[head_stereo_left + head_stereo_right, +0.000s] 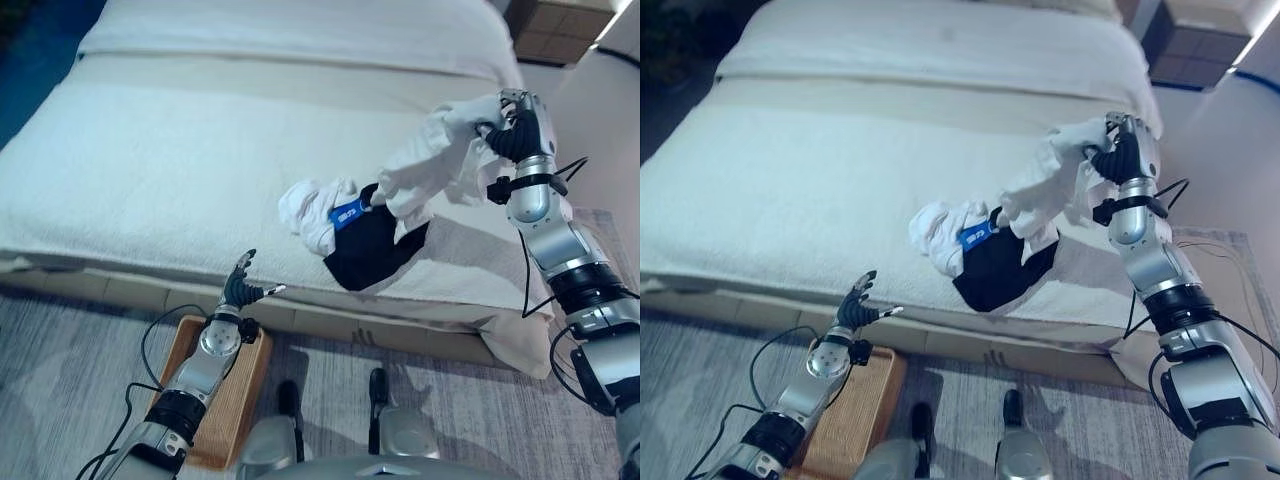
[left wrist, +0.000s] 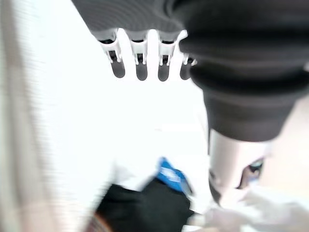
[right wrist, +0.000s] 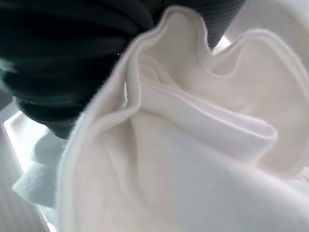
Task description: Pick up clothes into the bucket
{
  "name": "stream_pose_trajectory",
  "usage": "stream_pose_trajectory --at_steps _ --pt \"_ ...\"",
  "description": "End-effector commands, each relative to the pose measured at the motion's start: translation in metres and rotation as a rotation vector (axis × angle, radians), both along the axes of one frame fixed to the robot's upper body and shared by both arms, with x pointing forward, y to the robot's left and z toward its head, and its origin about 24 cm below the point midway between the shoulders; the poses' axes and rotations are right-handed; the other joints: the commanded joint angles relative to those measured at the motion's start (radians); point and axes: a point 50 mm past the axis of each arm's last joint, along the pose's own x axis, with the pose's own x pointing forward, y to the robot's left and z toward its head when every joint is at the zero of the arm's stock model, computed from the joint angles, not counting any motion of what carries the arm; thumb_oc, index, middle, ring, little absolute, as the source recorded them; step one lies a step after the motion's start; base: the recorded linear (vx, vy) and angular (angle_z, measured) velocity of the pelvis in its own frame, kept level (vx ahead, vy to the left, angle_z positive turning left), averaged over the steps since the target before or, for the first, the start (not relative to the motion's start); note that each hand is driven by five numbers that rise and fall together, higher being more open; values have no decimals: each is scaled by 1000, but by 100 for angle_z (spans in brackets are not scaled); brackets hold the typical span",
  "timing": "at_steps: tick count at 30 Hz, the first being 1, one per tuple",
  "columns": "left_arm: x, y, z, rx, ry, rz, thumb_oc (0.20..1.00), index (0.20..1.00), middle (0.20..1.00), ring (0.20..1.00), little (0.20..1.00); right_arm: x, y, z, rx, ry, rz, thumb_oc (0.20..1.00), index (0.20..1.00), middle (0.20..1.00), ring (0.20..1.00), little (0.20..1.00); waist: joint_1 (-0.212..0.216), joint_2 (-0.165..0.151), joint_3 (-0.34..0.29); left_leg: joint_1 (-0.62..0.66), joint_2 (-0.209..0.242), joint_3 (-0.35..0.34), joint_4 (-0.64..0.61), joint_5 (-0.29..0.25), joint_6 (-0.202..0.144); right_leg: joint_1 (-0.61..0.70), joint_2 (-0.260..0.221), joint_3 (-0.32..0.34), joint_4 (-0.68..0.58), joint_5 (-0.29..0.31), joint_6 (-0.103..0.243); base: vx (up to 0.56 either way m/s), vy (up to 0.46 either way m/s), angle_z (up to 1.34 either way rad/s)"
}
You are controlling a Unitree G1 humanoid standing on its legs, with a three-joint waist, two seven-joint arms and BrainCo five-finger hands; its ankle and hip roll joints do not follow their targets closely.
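Note:
A white garment [image 1: 435, 160] hangs lifted above the bed, bunched at its top in my right hand [image 1: 516, 125], whose fingers are curled round the cloth; its folds [image 3: 183, 145] press close in the right wrist view. Below it a black garment [image 1: 365, 250] with a blue tag [image 1: 348, 212] and a smaller white piece [image 1: 310, 212] lie near the bed's front edge. My left hand [image 1: 240, 288] hovers open, fingers spread, in front of the bed, over the wooden bucket [image 1: 238, 400] on the floor.
The white bed [image 1: 180, 150] spans most of the view, its front edge running across above the grey rug [image 1: 70, 350]. A wooden nightstand [image 1: 555, 30] stands at the back right.

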Motion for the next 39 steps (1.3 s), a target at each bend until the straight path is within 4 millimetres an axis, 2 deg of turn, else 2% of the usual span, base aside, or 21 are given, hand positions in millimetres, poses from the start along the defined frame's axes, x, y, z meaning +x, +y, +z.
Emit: stream_pose_trajectory --at_steps 1,5,7,8,10,12,19,24,27,31,32,33,34,39 --pt "18 -6 41 85 -167 -87 1000 1000 1000 1000 1000 -9 15 25 -7 -62 152 200 200 200 200 200 9 -31 -74 -17 1 12 64 -76 -12 18 -9 -20 79 -102 49 52 -24 -19" --pt "31 -27 74 122 -275 -196 1000 1000 1000 1000 1000 -14 32 16 16 28 299 200 200 200 200 200 -4 -35 -112 27 7 22 38 -74 -17 61 -1 -28 59 -106 50 61 -31 -13" --pt "33 -31 78 122 -286 -213 1000 1000 1000 1000 1000 -16 37 15 26 47 340 200 200 200 200 200 -7 -34 -120 36 9 23 32 -73 -18 69 -1 -29 55 -107 49 41 -15 -4" --pt "40 -45 88 140 -308 -278 1000 1000 1000 1000 1000 -19 47 16 24 88 429 200 200 200 200 200 -14 -34 -133 52 12 25 25 -73 -19 85 1 -29 48 -108 49 53 -14 -2" --pt "43 -51 93 154 -322 -298 1000 1000 1000 1000 1000 -20 53 15 38 108 473 200 200 200 200 200 -18 -33 -138 58 12 27 22 -73 -21 91 1 -30 46 -109 49 19 -6 -1" --pt "49 -67 102 188 -346 -351 1000 1000 1000 1000 1000 -26 71 18 53 160 617 200 200 200 200 200 -25 -32 -152 74 14 34 18 -73 -23 106 3 -31 41 -109 47 18 -4 0" --pt "53 -96 98 167 -325 -420 1000 1000 1000 1000 1000 -49 106 21 99 227 911 200 200 200 200 200 -38 -32 -169 85 18 36 17 -66 -25 114 3 -30 48 -109 42 -2 -2 0" --pt "49 -111 95 123 -296 -489 1000 1000 1000 1000 1000 -59 116 20 117 258 1008 200 200 200 200 200 -42 -31 -172 92 19 34 15 -66 -26 124 4 -37 45 -111 40 0 0 0" --pt "42 -129 90 15 -230 -594 1000 1000 1000 1000 1000 -66 123 22 134 262 1075 200 200 200 200 200 -48 -25 -171 98 20 34 10 -64 -26 130 3 -41 39 -109 40 0 0 0" --pt "36 -138 79 -108 -134 -652 1000 1000 1000 1000 1000 -70 122 24 150 254 1093 200 200 200 200 200 -51 -19 -168 107 22 31 5 -68 -27 140 4 -45 34 -113 42 0 0 0" --pt "35 -139 77 -132 -113 -658 865 865 865 865 865 -70 121 23 162 253 1091 200 200 200 200 200 -53 -17 -168 109 21 30 4 -67 -27 141 3 -46 34 -113 42 0 0 0" --pt "35 -139 74 -147 -95 -661 256 256 256 256 256 -70 120 22 173 251 1091 200 200 200 200 200 -55 -15 -168 109 21 29 4 -67 -27 142 3 -48 35 -113 42 0 0 0" --pt "34 -139 71 -159 -78 -658 200 200 200 200 200 -71 120 22 175 244 1089 200 200 200 200 200 -55 -14 -166 110 20 29 4 -67 -27 142 2 -48 36 -113 43 0 0 0" --pt "29 -142 56 -260 9 -641 200 200 200 200 200 -73 117 16 224 227 1077 200 200 200 200 200 -58 -13 -164 110 17 22 4 -68 -24 143 0 -50 39 -113 42 0 0 0"
